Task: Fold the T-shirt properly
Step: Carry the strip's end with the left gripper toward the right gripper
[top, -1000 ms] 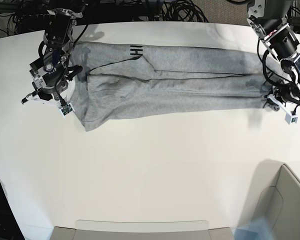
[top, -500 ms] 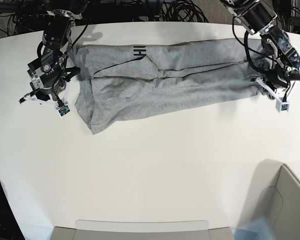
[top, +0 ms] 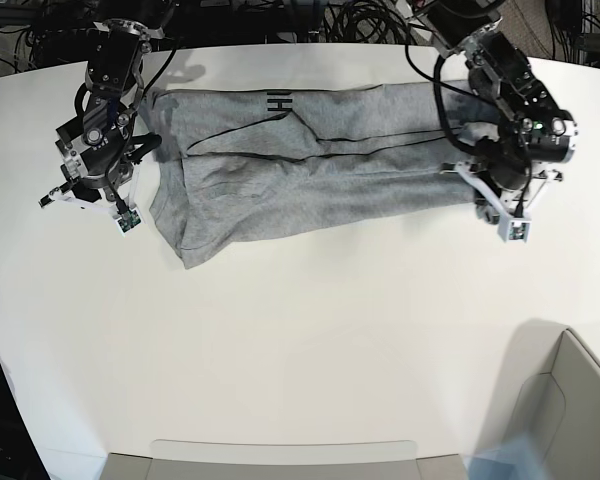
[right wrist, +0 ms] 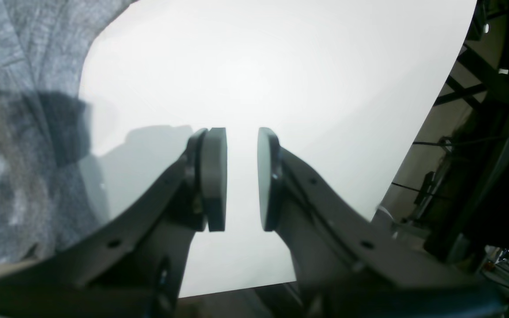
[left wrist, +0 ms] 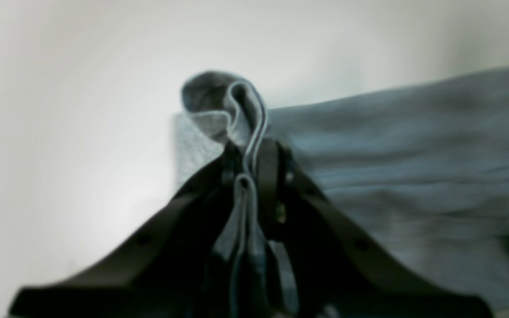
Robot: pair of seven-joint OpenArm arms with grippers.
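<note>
On white table [top: 310, 330], one T-shirt [top: 310, 170], two tools, left tool [left wrist: 250, 163] pinching it

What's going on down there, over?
Left tool shut on T-shirt hem, folded long on table. Right tool open, empty, beside shirt. Nothing in the way.

Robotics lab: white table [top: 300, 350], tangled cables [top: 350, 20].

The T-shirt [top: 310, 165] lies folded lengthwise across the far part of the surface [top: 300, 340]. The right end effector [top: 92, 200] sits at one end, the left end effector [top: 480, 185] at the other.
</note>
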